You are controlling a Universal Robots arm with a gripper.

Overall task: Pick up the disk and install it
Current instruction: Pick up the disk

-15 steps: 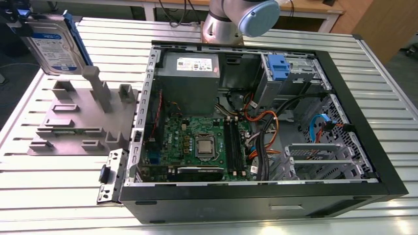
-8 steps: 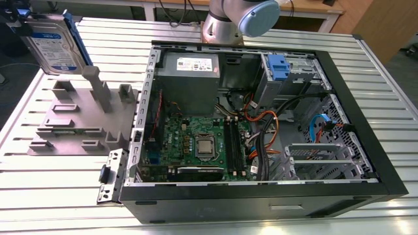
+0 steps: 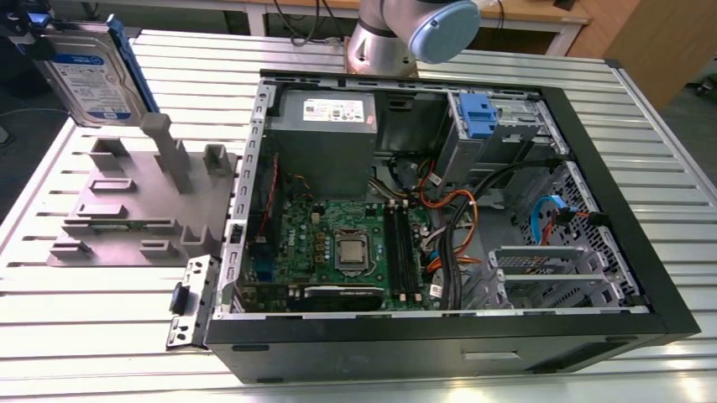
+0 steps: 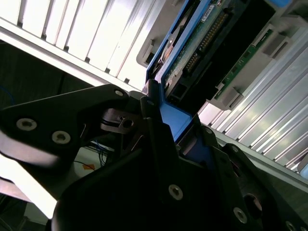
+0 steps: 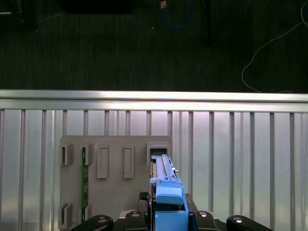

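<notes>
Fingers (image 4: 153,115) of the gripper (image 4: 175,126) are clenched on the blue rail of the disk (image 3: 96,80), as the second wrist view shows. The disk stands upright over the far end of the grey fixture (image 3: 123,210), on the exterior view's left of the open case (image 3: 448,210). Fixture and case rest on the slatted table (image 3: 67,319).

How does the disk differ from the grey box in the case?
The disk is held upright outside the case, in the gripper; the grey box sits inside it. The disk has blue rails and a blue-and-white label; the grey box has a white sticker. Both are rectangular metal.
</notes>
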